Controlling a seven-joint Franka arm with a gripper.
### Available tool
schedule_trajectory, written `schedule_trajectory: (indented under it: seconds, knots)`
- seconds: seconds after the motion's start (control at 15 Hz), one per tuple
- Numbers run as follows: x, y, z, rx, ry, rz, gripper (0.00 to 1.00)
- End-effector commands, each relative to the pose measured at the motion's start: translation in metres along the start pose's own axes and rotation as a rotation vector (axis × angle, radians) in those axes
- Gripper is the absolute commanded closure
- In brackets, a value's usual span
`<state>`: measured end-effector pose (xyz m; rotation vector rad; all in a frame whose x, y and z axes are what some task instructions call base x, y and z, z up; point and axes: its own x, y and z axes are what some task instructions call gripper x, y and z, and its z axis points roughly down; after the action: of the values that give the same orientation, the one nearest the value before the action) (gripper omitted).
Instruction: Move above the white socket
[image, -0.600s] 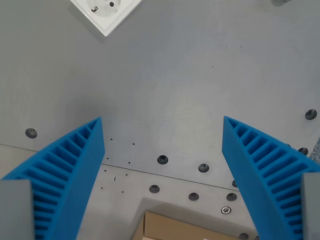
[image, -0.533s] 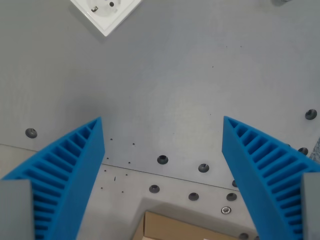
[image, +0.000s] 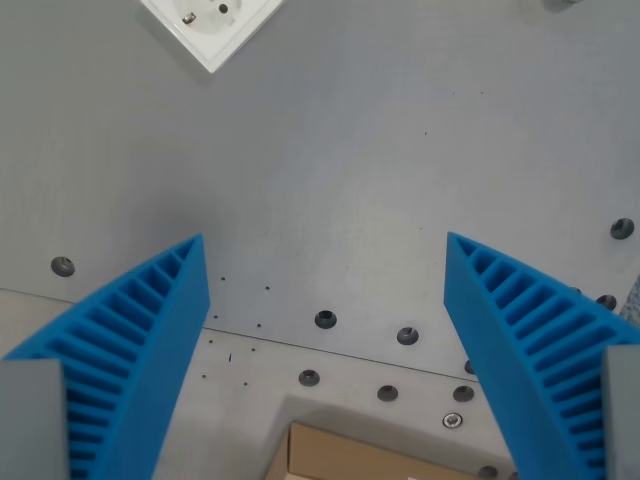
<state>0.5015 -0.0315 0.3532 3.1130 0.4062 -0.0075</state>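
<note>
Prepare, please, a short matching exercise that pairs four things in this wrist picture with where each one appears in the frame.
Things:
1. white socket
2. tool
3. cardboard piece
4. screw hole

Places:
A. bottom edge, near the middle
B. top edge, on the wrist view's left
C. near the wrist view's right edge, about mid height
D. blue fingers rising from both lower corners, spread wide

Pairs: 1-B, 2-D, 3-A, 4-C
</note>
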Motion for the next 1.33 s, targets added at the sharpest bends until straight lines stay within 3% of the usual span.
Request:
schedule_trajectory:
  seconds: [0.07,0.6,1.33]
  knots:
    - [0.001,-0.001,0.001,-0.003,0.006,0.042,0.0]
    - [0.008,-0.006,0.014,-0.013,0.027,0.152,0.0]
    - [0.022,-0.018,0.048,-0.013,0.065,0.368,0.0]
